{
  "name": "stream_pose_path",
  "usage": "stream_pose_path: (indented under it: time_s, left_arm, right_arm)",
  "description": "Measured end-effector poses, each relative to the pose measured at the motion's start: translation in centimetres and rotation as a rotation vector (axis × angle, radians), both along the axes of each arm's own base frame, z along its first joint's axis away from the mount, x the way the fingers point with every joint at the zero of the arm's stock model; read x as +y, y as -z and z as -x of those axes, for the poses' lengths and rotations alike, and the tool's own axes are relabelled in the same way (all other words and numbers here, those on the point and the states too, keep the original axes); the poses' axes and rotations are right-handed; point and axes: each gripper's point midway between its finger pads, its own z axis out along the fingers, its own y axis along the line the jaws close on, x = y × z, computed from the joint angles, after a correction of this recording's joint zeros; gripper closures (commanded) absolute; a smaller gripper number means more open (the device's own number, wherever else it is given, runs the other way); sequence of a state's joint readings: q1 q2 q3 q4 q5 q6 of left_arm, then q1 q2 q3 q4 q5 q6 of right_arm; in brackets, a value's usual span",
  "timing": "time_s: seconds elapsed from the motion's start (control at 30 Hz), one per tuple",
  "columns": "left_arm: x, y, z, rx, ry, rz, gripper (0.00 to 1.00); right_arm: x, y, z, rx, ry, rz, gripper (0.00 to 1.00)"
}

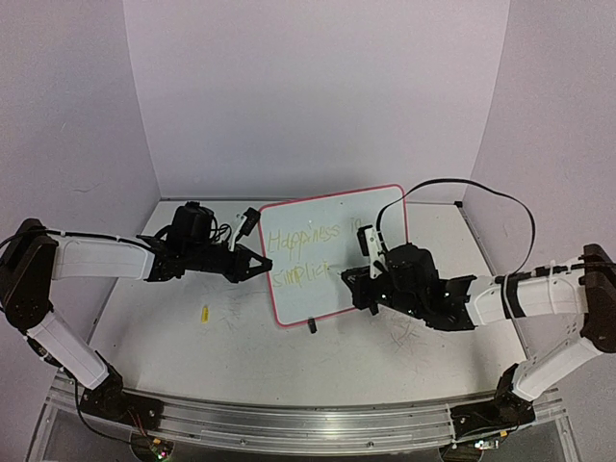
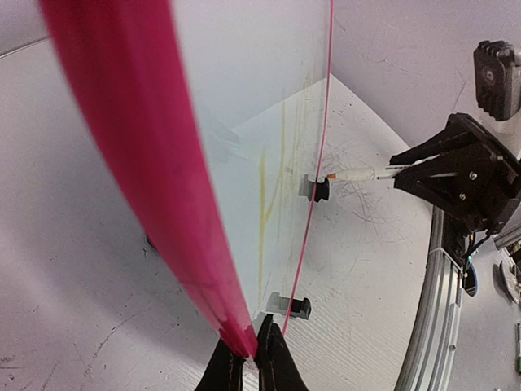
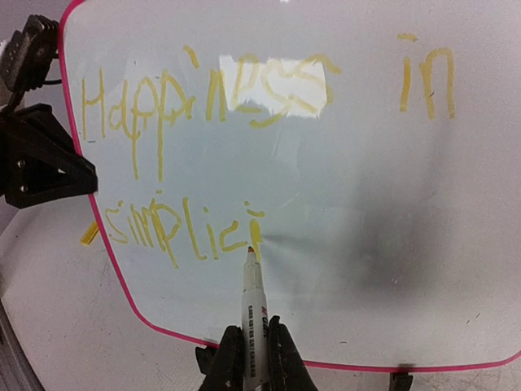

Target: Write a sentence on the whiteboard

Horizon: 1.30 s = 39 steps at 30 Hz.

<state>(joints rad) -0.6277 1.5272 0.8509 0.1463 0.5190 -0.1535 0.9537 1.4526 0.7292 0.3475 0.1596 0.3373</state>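
The whiteboard (image 1: 310, 300) stands tilted up at the table's middle, with a red-pink rim (image 2: 138, 147). My left gripper (image 1: 264, 265) is shut on its left rim, the fingertips (image 2: 275, 358) pinching the edge. On its face (image 3: 366, 204) runs the sentence (image 3: 244, 90) in yellow: "Happiness in" above "simplici", with one more short stroke begun. My right gripper (image 3: 254, 358) is shut on a white marker (image 3: 253, 309). The marker's orange tip touches the board at the foot of that last stroke. From above, the right gripper (image 1: 358, 279) is at the board's lower right.
A yellow marker cap (image 1: 205, 313) lies on the scratched tabletop left of the board. Black clip feet (image 1: 313, 325) (image 3: 399, 380) hold the board's lower edge. Pale walls close in the back and sides. A black cable (image 1: 481, 188) loops over the right arm.
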Motion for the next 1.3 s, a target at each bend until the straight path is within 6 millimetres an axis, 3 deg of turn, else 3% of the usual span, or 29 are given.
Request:
stream_pose_path:
  time_s: [0.5,0.93,1.3]
  left_arm:
    - [-0.1,0.0,0.1,0.0,0.002,0.0,1.0]
    - [0.0,0.0,0.0,0.003,-0.001,0.0,1.0]
    - [0.0,0.0,0.0,0.003,-0.002,0.0,1.0]
  right_arm:
    - [-0.2,-1.7,-2.0,-0.045,0.033,-0.007,1.0]
    - [-0.2,-0.7,-2.1,-0.025,0.04,-0.004,1.0]
    - [-0.6,1.2,-1.2,0.022,0.038,0.004,1.0]
